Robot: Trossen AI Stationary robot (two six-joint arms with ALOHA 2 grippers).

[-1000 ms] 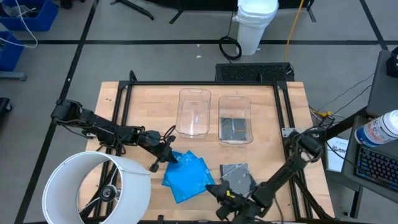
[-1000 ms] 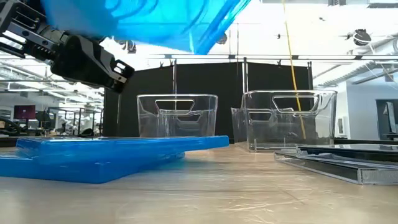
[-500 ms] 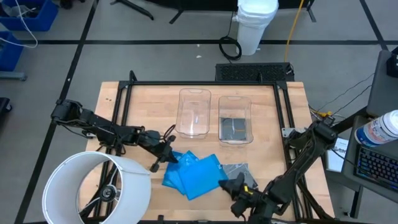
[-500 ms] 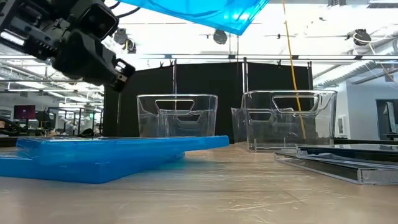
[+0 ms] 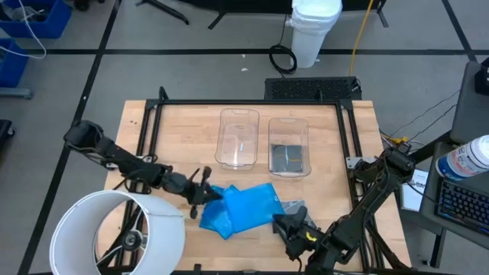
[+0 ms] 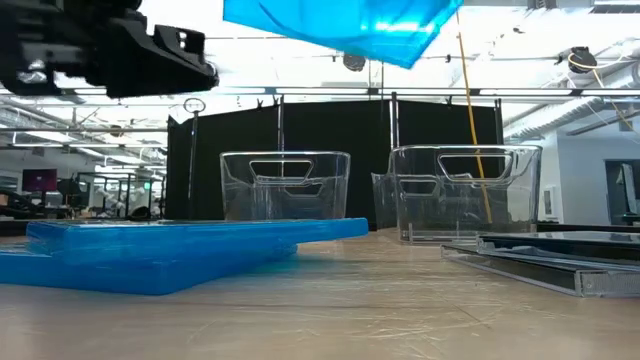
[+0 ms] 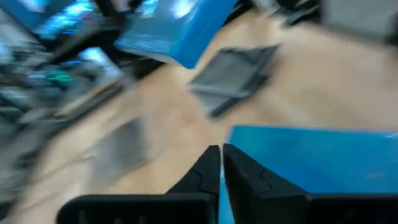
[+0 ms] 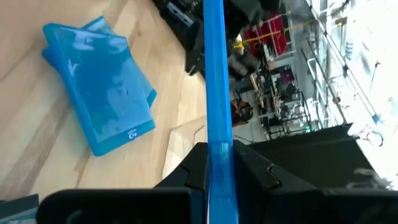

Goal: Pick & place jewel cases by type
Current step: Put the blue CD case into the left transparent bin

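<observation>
My right gripper (image 5: 281,223) is shut on a bright blue jewel case (image 5: 252,202), which hangs in the air above the table (image 6: 345,28). Two more blue jewel cases (image 5: 212,218) lie stacked flat on the table at the near left. The held case partly covers the dark grey jewel cases (image 5: 296,206), which lie flat (image 6: 545,262) at the near right. My left gripper (image 5: 202,192) hovers shut above the blue stack (image 7: 311,162) and holds nothing (image 6: 160,60). Another grey case lies in the right clear bin (image 5: 289,156). My right gripper pinches one edge of the blue case (image 8: 214,134) between its two fingers (image 8: 198,163). It comes in nearly level from the table's near right side. The case reaches out from the fingers toward the table's left, slightly tilted and clear of the stack and the table.
Two clear bins stand side by side at the middle back. The left one (image 5: 239,137) holds nothing I can see. A black frame (image 5: 252,102) borders the wooden table. A white round lamp shade (image 5: 118,233) covers the near left corner in the high view.
My right gripper has risen and gone toward the far edge with the blue case. The case has turned about and now sits higher, over the grey cases. My left gripper has risen a little and rolled.
</observation>
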